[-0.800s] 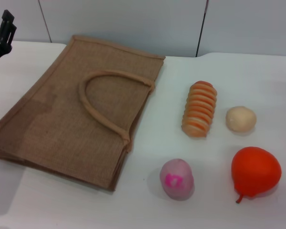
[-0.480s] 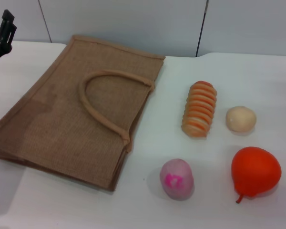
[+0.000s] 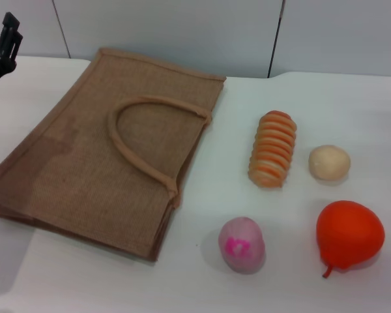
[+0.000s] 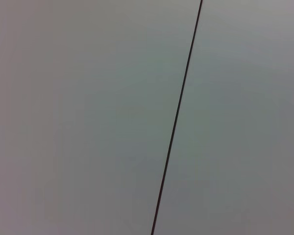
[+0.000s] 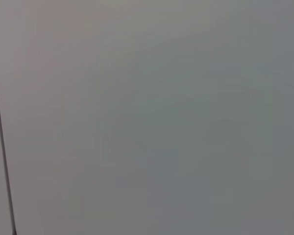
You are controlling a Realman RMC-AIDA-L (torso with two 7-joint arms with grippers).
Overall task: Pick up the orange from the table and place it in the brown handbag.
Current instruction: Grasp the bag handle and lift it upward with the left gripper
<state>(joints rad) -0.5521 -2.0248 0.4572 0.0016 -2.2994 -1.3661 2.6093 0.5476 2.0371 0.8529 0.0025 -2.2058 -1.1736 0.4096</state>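
Bags: one, the brown handbag (image 3: 104, 166), flat by the left edge of the table (image 3: 352, 104).
Bag handles seen: one loop (image 3: 150, 140).
Red-orange fruits: one, the orange (image 3: 349, 235), near the front right corner.
Striped long things: one, orange and cream (image 3: 272, 149).
Small pale balls: one (image 3: 329, 162), beside the striped one.
Pink balls: one (image 3: 242, 244), near the front edge.
Round or long little things in all: four.

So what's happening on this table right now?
Nothing is being handled yet. The orange sits on the white table at the robot's right, beside a pink ball. The brown handbag lies flat on the left. Only the left hand shows, raised at the far left edge.
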